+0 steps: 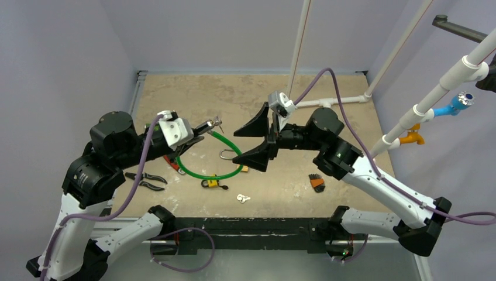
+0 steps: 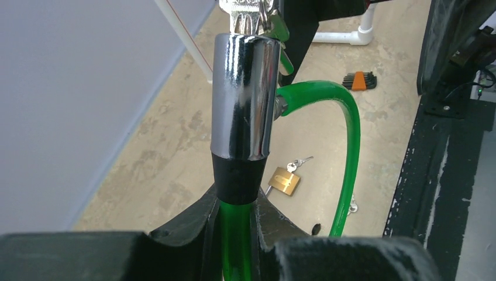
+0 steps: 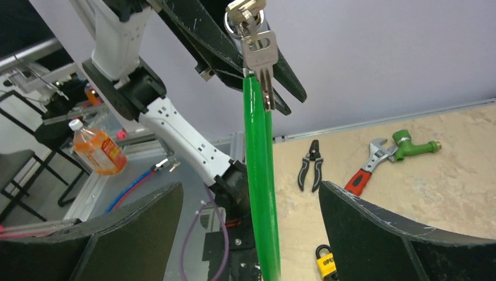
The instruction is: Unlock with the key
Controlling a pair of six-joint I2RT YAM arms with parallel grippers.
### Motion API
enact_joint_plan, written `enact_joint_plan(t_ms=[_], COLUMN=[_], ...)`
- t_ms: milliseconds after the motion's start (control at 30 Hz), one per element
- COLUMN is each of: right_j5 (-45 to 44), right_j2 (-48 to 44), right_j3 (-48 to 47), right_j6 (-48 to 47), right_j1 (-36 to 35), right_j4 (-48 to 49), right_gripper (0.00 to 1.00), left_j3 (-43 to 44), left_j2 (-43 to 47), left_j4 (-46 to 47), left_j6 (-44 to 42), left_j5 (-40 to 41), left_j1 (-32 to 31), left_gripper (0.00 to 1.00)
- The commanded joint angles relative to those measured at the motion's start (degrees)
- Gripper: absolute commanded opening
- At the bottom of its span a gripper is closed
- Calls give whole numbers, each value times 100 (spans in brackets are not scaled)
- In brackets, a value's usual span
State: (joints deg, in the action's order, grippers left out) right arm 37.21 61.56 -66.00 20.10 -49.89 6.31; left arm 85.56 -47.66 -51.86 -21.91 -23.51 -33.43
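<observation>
The left tool is narrowed onto the green plastic-coated cable lock. Its 2 fingers pinch the cable just below the lock's chrome cylinder barrel and hold that end raised off the beige stone-patterned surface. Just past the left tool's tips, silver keys on a ring sit at the barrel's far end; how deep a key sits in the keyhole cannot be told. Below and behind the left tool lie black-handled pliers and a red-handled wrench. The green loop hangs in the air between the 2 tools, above a small yellow-and-black padlock. The right tool stands wide and holds nothing, its jaws facing the keys, near them but apart. Under it lies a brass padlock; behind it, an orange holder of hex keys.
</observation>
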Motion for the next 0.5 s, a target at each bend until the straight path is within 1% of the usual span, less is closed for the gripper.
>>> enact_joint_plan(t_ms=[0,33,100,167,200,233,300,333,367,467], right_j5=[21,-26,-63,-195,-232,-257,-477,-599,-717,-1116], right_j2=[48,114,287,469,567,641,721,709,663,377], right_j3=[-368,-413,-500,-575,-613,-655,-657,-639,-581,-204], right_j6=[-627,-633,-623,-585,-555,-518,-486,-511,-560,-665], right_j1=[-154,-180,-230,-276,-290,-291,-301,-302,-302,-302], right_j4=[15,4,23,42,26,10,-81,-163,-234,-370], right_gripper=[87,87,83,76,67,56,20,7,0,0], left_j3=[222,224,256,268,276,284,306,338,363,510], left_j2=[-36,-48,-80,-107,-106,-118,-116,-122,-136,-250], left_j4=[398,412,433,436,439,447,529,559,595,680], left_j6=[428,432,451,464,472,477,509,524,567,705], left_j5=[-344,-353,-373,-426,-445,-448,-356,-297,-216,-13], left_j1=[47,42,43,47,45,45,52,67,103,375], left_gripper=[0,0,0,0,0,0,0,0,0,0])
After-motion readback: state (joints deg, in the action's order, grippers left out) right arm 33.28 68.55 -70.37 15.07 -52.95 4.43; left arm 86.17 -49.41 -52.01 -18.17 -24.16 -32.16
